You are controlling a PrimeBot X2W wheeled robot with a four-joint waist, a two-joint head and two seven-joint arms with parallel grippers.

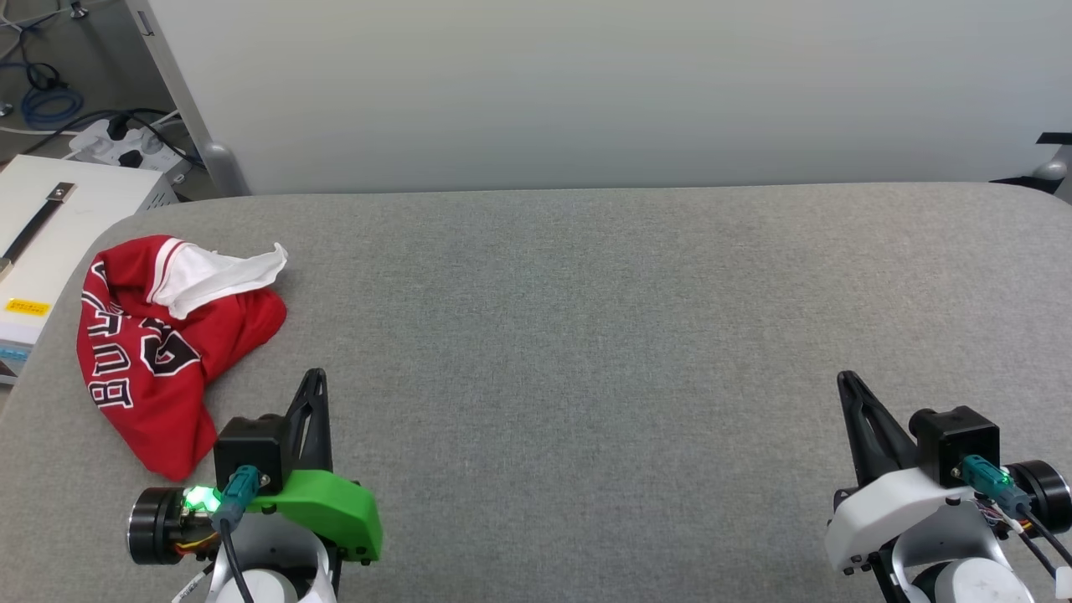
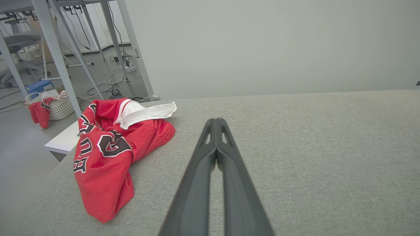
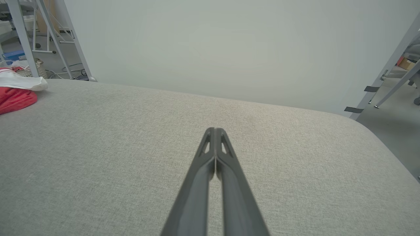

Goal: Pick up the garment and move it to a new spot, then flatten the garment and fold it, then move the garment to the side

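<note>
Your garment point(image 1: 167, 352) lies crumpled near the rounded far-left corner of the grey surface point(image 1: 586, 335). A white sleeve is flopped over the red, and the black lettering faces up. Just off that left edge sits a white box point(image 1: 42, 218) with a yellow label. Beyond it, a power strip point(image 1: 126, 146) and cables lie on the floor. In the left wrist view you can also see a basket point(image 2: 60, 106) with red cloth over its rim, and slanted metal legs point(image 2: 55, 55) standing on the floor behind the garment. A pale panel point(image 1: 586, 84) stands along the whole far edge.

From the garment, open grey fabric runs across to the rounded right corner, where the surface drops off to the floor.

Your left end effector point(image 1: 314, 374) sits at the near left with its fingers pressed together, pinching nothing and pointing toward the far edge. It is just beside the garment's near hem, to its right, and not touching it. Your right end effector point(image 1: 846, 378) sits at the near right, well apart from the garment. Its fingers are likewise pressed together on nothing and point the same way.
</note>
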